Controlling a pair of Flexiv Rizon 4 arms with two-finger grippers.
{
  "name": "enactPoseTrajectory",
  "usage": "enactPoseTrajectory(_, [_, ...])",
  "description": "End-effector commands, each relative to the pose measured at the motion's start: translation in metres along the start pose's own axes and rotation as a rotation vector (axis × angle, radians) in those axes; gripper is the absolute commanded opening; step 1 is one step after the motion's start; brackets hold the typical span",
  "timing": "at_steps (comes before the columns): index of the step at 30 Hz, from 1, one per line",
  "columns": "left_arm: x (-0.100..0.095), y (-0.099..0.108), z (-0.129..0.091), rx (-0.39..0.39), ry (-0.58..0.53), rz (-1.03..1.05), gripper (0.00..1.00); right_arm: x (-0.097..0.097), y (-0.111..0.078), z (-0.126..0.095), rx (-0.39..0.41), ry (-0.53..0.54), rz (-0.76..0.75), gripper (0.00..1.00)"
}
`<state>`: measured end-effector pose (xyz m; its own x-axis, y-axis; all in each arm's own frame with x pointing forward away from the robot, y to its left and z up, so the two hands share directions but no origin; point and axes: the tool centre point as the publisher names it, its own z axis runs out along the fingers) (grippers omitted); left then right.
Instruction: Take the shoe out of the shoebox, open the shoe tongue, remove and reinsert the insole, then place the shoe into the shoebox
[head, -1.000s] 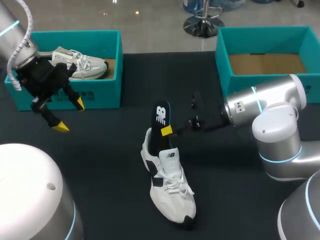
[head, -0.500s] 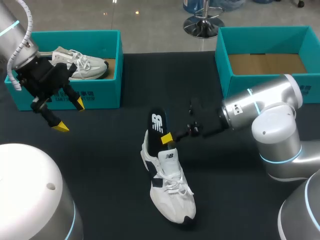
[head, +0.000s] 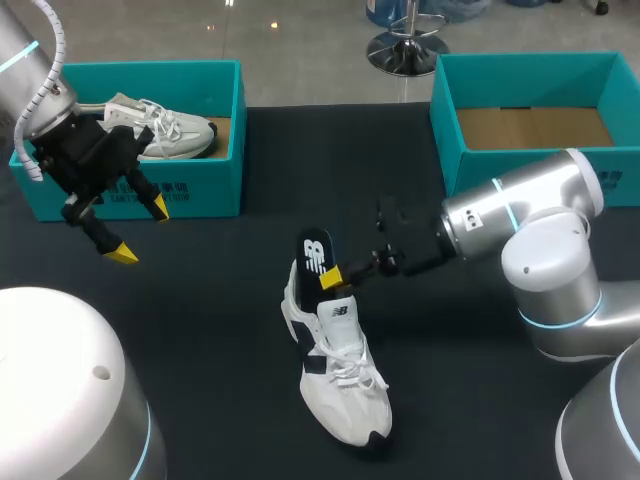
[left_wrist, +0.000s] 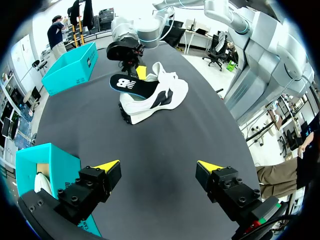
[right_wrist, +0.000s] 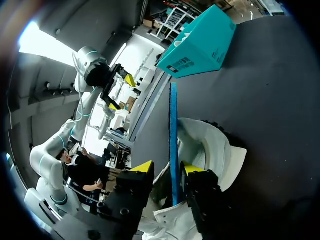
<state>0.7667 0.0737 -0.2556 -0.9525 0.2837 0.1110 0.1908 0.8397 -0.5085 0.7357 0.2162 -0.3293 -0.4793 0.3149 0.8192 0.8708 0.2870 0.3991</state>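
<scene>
A white shoe (head: 340, 380) with dark trim lies mid-table, toe toward the front edge. Its black insole (head: 315, 255) sticks up out of the heel opening, partly inside the shoe. My right gripper (head: 333, 275) straddles the insole from the right. In the right wrist view the insole's thin blue edge (right_wrist: 173, 130) stands between the yellow fingertips of my right gripper (right_wrist: 167, 169), with a clear gap only on the left side, above the shoe (right_wrist: 215, 150). My left gripper (head: 140, 230) hangs open and empty at the far left. The left wrist view has this gripper (left_wrist: 159, 166) far from the shoe (left_wrist: 155, 97).
A teal shoebox (head: 140, 190) at the back left holds a second white shoe (head: 160, 130). Another teal shoebox (head: 450, 150) at the back right shows only its cardboard floor. My right arm's elbow lies just in front of that box.
The insole has sunk lower into the shoe's heel, and my right gripper has come down and toward the shoe with it. The left arm has not moved.
</scene>
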Motion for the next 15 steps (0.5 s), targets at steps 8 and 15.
enactPoseTrajectory(8, [0.001, 0.0, 0.0, -0.003, 0.0, 0.0, 1.0, -0.003, 0.017, -0.009, 0.032, -0.026, -0.012, 0.0])
enactPoseTrajectory(15, [0.001, 0.0, 0.0, -0.003, 0.0, 0.0, 1.0, 0.0, 0.002, -0.001, 0.035, -0.013, 0.006, 0.0])
